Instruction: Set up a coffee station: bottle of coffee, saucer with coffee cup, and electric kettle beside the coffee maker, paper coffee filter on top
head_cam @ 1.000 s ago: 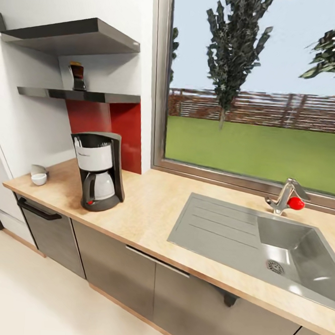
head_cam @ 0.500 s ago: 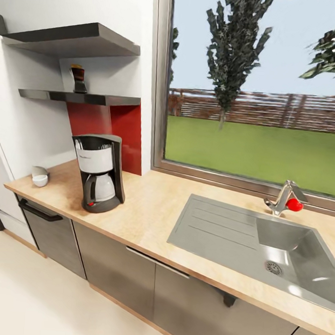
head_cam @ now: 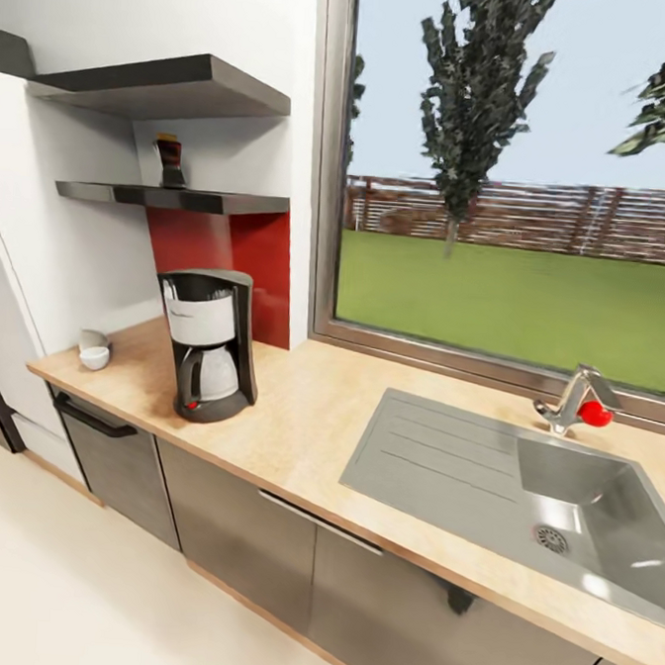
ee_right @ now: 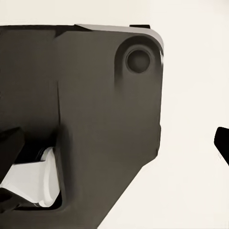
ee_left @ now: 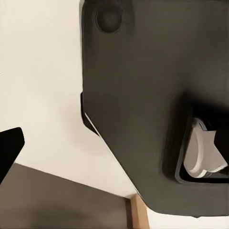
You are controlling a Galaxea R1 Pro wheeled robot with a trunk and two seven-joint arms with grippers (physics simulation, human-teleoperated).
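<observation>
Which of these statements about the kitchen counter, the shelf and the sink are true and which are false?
1. The black coffee maker stands on the light wooden countertop. True.
2. The dark bottle of coffee is on the counter beside the coffee maker. False: it is on the lower black wall shelf.
3. A small white cup sits near the counter's left end. True.
4. The grey steel sink holds a kettle. False: its basin looks bare.
5. The faucet has a red knob. True.

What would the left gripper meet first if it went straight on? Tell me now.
Probably the dark robot body panel straight ahead in the left wrist view, with pale floor beside it. Depth is unclear, so that is a guess.
</observation>
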